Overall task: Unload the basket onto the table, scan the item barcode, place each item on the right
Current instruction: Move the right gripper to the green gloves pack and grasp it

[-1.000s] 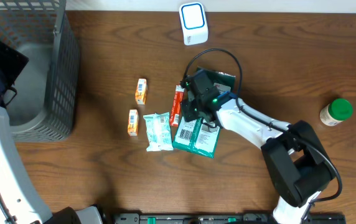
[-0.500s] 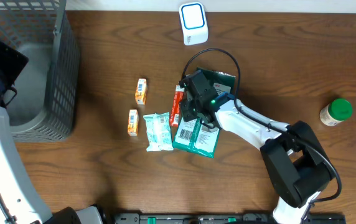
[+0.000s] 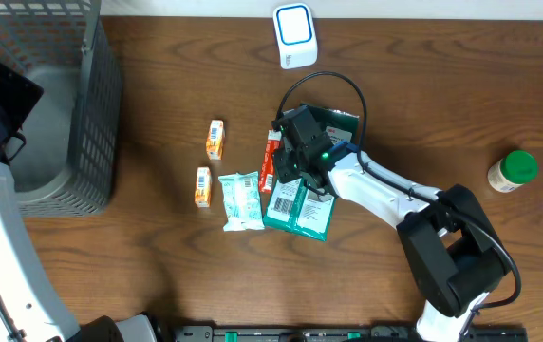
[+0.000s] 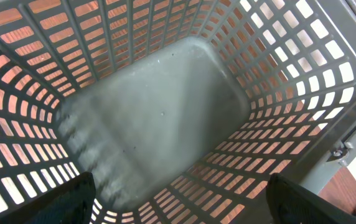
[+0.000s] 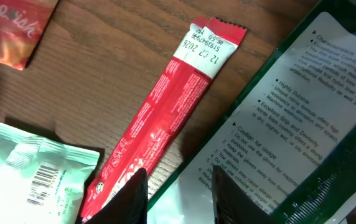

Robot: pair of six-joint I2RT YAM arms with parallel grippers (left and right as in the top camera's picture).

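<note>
Right claw (image 5: 178,186) barely shifted, part-open, over red sachet (image 5: 172,106)

Red stick pack (image 5: 165,106), white end: "12 07 2026". Green pack (image 5: 277,118), white label: "Highly Durable", "Caution for usage". Pink pack (image 5: 10,28): "…herish". Pale green pack (image 5: 35,174): barcode.

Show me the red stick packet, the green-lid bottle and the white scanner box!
red stick packet (image 5: 165,118), right wrist view, middle of the wrapper.
green-lid bottle (image 3: 515,166), overhead view, on the green lid.
white scanner box (image 3: 295,36), overhead view, centre of its top face.
</note>
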